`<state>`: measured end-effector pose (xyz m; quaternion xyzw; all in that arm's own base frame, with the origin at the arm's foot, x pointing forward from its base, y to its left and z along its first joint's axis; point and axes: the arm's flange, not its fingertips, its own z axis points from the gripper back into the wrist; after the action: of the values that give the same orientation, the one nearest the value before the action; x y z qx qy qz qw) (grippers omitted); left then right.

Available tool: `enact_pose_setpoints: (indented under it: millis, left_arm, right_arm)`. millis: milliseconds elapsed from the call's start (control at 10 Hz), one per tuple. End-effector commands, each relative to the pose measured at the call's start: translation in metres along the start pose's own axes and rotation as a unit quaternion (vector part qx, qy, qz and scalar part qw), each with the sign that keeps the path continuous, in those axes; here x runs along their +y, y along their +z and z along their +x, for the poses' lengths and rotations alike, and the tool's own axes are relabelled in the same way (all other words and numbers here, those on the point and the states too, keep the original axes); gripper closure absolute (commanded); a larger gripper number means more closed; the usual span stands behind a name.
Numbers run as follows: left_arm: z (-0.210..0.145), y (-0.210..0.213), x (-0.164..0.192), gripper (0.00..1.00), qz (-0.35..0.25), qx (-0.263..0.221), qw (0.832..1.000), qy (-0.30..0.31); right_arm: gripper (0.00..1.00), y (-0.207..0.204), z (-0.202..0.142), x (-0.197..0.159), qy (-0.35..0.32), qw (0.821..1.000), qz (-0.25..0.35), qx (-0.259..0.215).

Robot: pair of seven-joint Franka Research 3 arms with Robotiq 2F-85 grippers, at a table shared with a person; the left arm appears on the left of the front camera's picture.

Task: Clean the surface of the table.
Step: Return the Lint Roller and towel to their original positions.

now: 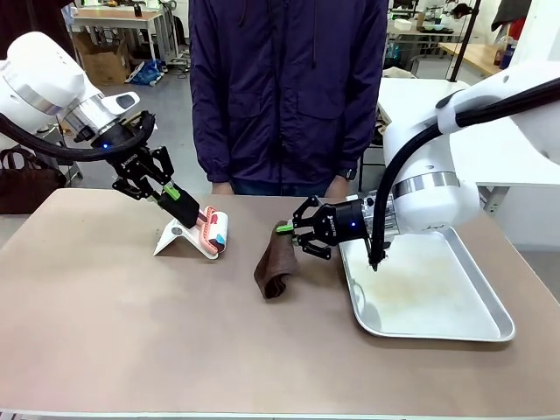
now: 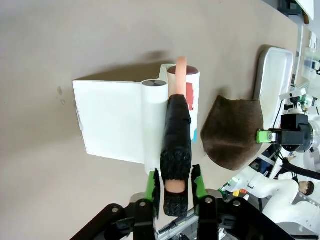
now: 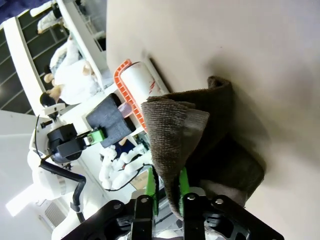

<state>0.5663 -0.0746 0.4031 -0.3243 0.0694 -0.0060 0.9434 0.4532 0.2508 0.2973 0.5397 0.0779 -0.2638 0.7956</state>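
Note:
The beige-brown table (image 1: 131,332) carries a lint roller (image 1: 213,229) resting in a white stand (image 1: 178,238) left of centre. My left gripper (image 1: 179,203) is open around the roller's black handle (image 2: 177,135), green pads on both sides; in the left wrist view the gripper (image 2: 175,187) points down at the stand (image 2: 112,120). A brown cloth (image 1: 277,262) hangs crumpled onto the table at centre. My right gripper (image 1: 287,229) is shut on its upper edge, and in the right wrist view the gripper (image 3: 165,187) pinches the cloth (image 3: 200,135).
A silver tray (image 1: 420,289) with nothing on it lies at the right, under my right arm. A person in a dark jacket (image 1: 284,87) stands at the far edge, hands at the table's rim. Bare tabletop stretches across the front and left.

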Motion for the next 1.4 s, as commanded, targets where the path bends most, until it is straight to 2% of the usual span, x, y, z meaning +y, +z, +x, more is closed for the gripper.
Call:
enact_pose_setpoints:
  millis: [0,100,400,700,800,900,1100,1200,1300]
  left_arm:
    - [-0.007,-0.001,0.004,0.00,0.004,0.007,1.000,-0.009]
    - [-0.008,0.001,0.003,0.00,0.003,0.004,1.000,-0.011]
    - [-0.011,0.007,0.001,0.00,0.002,-0.001,1.000,-0.016]
    - [-0.031,0.023,0.004,0.00,0.007,-0.001,1.000,-0.023]
    - [-0.043,0.032,0.005,0.00,0.012,0.002,1.000,-0.022]
    - [-0.057,0.041,0.006,0.00,0.013,0.009,1.000,-0.025]
    - [-0.085,0.058,0.007,0.00,0.009,0.016,0.999,-0.034]
    - [-0.100,0.067,0.008,0.00,-0.002,0.015,0.999,-0.051]
    - [-0.115,0.075,0.012,0.00,-0.018,0.018,0.997,-0.073]
  right_arm:
    - [0.10,-0.004,0.003,0.009,-0.010,1.000,-0.021,-0.013]
    - [0.00,-0.002,0.004,0.008,-0.011,0.999,-0.028,-0.020]
    - [0.03,0.007,0.005,0.006,0.004,0.995,-0.084,-0.055]
    - [0.00,0.018,-0.002,0.012,0.054,0.973,-0.175,-0.144]
    - [0.00,0.022,-0.007,0.015,0.071,0.966,-0.197,-0.154]
    - [0.00,0.026,-0.012,0.016,0.085,0.960,-0.217,-0.154]
    - [0.00,0.041,-0.023,0.024,0.100,0.961,-0.223,-0.125]
    - [0.00,0.057,-0.027,0.030,0.101,0.967,-0.202,-0.119]
    - [0.00,0.074,-0.029,0.033,0.102,0.977,-0.170,-0.083]
